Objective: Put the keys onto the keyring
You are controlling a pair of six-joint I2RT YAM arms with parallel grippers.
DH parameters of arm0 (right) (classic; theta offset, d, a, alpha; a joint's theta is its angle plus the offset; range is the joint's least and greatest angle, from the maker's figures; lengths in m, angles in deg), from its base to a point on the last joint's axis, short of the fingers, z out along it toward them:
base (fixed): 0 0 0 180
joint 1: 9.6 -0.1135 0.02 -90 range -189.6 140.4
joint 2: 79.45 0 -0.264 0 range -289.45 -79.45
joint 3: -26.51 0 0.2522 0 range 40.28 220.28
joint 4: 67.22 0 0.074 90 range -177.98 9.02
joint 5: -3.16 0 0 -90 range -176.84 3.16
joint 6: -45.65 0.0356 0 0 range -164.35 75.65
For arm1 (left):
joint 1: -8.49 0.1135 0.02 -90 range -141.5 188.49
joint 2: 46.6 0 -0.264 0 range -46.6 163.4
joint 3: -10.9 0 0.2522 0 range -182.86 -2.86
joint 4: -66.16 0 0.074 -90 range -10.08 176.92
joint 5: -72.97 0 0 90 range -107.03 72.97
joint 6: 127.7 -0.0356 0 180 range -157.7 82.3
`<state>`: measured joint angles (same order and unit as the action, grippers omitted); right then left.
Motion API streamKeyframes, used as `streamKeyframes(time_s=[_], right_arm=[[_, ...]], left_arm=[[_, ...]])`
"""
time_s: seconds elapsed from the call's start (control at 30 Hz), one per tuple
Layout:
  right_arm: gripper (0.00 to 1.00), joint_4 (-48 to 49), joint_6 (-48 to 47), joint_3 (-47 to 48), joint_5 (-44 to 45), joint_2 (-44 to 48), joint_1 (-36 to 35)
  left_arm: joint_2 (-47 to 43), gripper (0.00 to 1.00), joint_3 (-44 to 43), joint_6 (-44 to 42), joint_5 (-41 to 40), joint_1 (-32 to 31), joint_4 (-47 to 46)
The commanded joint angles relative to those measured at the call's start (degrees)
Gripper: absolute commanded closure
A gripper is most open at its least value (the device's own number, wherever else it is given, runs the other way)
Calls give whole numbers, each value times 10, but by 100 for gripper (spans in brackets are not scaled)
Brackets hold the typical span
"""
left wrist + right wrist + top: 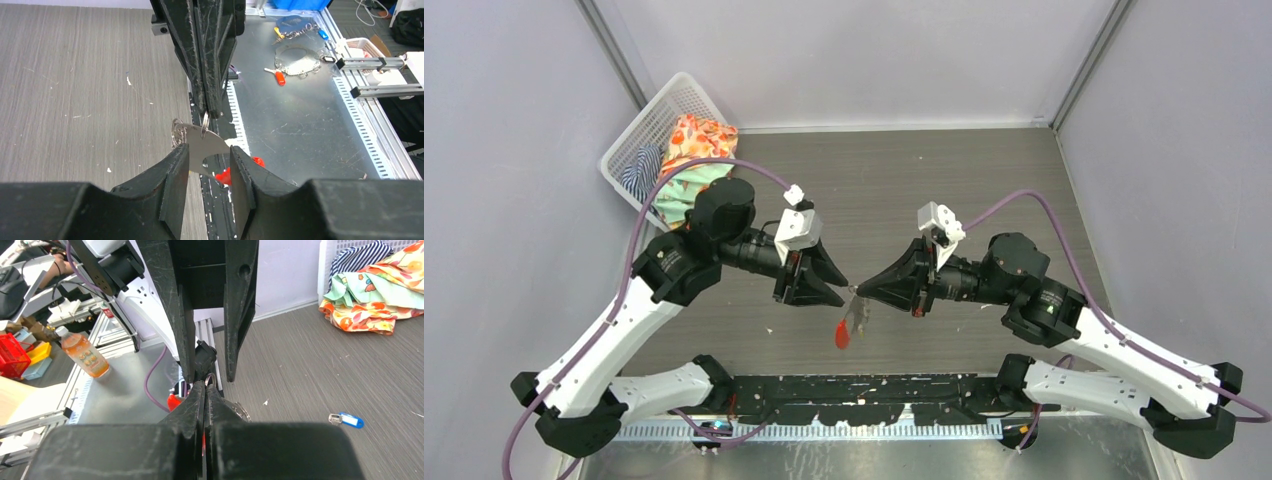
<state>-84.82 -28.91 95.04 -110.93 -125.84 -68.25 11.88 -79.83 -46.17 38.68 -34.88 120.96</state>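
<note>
1. Well behind the left claw [209,152], in the far corner of the surface [984,200]: a white basket [649,120] heaped with patterned cloth [699,140]
2. At the left claw itself: fingers [175,180] spread apart, tips aimed at the right claw [205,387]; in the gap between them a flat grey metal piece [202,145] with a hole; contact with either finger impossible to tell
3. Between the two claw tips, raised off the surface: the keyring [857,310], a cluster of thin wire rings, with the red oval tag [842,335] dangling just below both claws
4. At the right claw: fingers pressed tight together, pinching one wire ring of the keyring at the very tip; tip to tip with the left claw, very near
5. Off to the right of the right claw in the right wrist view, well apart from it, flat on the surface: the blue-headed key [346,419], lying loose
</note>
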Motion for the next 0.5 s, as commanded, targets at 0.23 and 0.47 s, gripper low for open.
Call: streamKeyframes(time_s=[0.23,0.47], right_arm=[[99,172,40,-60,5,31,-1],[99,182,39,-67,7,33,-1]], left_arm=[[-2,62,39,46,18,5,-87],[-1,72,51,106,22,5,-140]])
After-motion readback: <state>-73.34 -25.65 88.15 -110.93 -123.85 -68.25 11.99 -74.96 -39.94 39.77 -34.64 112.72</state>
